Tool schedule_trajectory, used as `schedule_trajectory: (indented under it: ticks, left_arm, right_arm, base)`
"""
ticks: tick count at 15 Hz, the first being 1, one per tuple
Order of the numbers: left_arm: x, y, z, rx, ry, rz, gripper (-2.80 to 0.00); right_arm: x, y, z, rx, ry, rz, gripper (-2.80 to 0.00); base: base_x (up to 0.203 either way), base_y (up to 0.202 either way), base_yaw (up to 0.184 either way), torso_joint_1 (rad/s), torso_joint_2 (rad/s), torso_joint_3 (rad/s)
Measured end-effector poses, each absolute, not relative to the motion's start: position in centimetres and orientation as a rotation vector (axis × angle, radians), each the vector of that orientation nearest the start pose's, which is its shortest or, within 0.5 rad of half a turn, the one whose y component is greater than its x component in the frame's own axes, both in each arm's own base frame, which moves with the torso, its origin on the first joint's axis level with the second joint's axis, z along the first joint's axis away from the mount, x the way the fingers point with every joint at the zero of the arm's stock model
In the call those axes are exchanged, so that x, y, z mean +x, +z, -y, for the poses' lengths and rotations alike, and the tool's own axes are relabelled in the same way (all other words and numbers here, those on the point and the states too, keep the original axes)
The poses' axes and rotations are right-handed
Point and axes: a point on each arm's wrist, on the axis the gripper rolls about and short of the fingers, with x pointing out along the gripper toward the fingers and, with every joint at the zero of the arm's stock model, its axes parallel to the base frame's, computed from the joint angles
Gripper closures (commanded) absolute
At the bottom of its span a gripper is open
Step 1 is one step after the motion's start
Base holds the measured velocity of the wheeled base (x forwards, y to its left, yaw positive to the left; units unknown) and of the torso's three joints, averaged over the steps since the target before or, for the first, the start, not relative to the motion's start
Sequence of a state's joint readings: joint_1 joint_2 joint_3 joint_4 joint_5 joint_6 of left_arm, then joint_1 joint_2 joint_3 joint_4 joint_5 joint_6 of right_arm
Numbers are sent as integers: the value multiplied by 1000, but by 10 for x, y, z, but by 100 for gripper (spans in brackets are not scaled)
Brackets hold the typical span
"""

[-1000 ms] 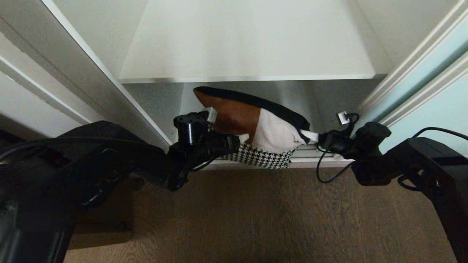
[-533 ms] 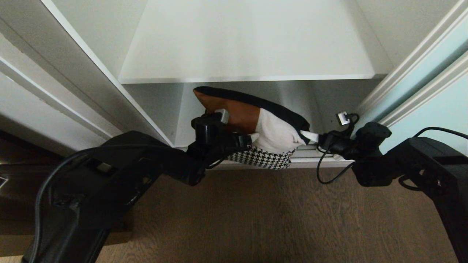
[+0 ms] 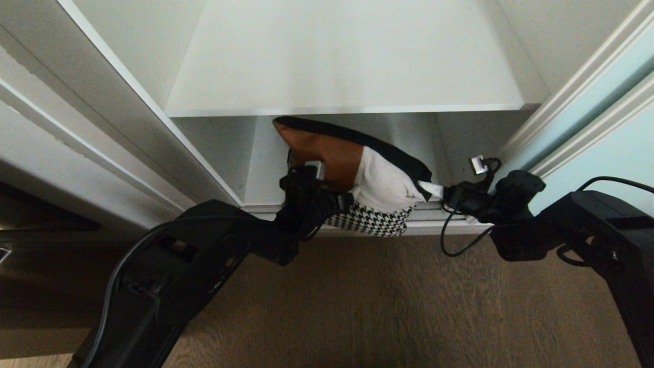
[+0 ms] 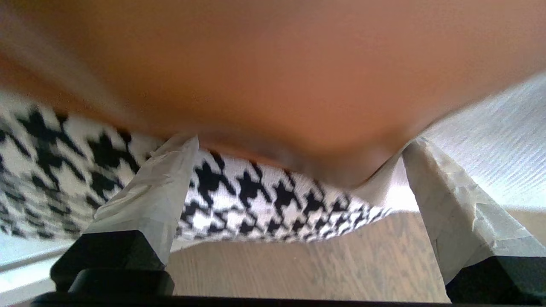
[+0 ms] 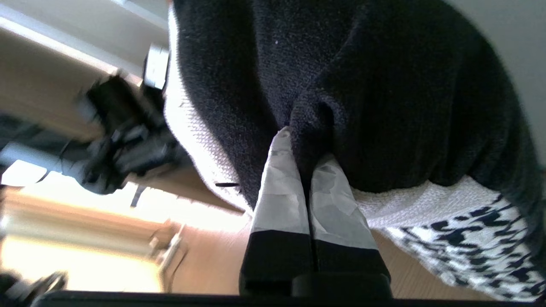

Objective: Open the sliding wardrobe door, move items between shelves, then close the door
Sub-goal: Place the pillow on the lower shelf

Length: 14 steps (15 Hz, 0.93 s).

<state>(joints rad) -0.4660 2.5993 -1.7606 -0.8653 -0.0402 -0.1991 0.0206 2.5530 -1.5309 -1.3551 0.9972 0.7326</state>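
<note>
A single patchwork cushion sits at the lower shelf's (image 3: 439, 210) front edge. Left pincer (image 4: 298, 170) gapes wide under the orange part; right pincer (image 5: 305, 170) is pinched onto the black fabric.

A wood-grain floor (image 3: 388, 301) in mid-brown fills the lower part of the head view, from 4 to 8 o'clock, its planks running toward the wardrobe. At 9 to 10 o'clock an off-white wardrobe side post (image 3: 102, 102) slants up to the corner, lit pale along its edges. White inner walls (image 3: 148, 46) of the compartment rise at 11 and 1 o'clock. A darker shadowed strip lies at 8 o'clock.
</note>
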Motion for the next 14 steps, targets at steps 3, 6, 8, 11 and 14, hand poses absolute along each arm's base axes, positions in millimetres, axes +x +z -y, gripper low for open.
schedule_trajectory:
  ticks: [3, 6, 8, 11, 14]
  left_arm:
    - [475, 74, 240, -199, -506, -38, -280]
    - [474, 72, 240, -200, -506, -46, -280]
    - [474, 74, 240, -201, -507, -46, -280]
    - [475, 75, 240, -202, -507, -43, -280]
    - [477, 78, 239, -203, -505, -36, -280]
  right_arm:
    - [492, 88, -35, 523, 1030, -108, 0]
    - [493, 93, -34, 536, 991, -199, -280]
    - [491, 96, -33, 515, 987, -188, -280]
    - [490, 100, -33, 496, 995, -155, -280]
    - [485, 97, -33, 490, 998, -145, -280]
  base:
    - [0, 0, 0, 0, 0, 0]
    - [0, 0, 0, 0, 0, 0]
    - [0, 0, 0, 0, 0, 0]
    - [0, 0, 0, 0, 0, 0]
    - [0, 0, 0, 0, 0, 0]
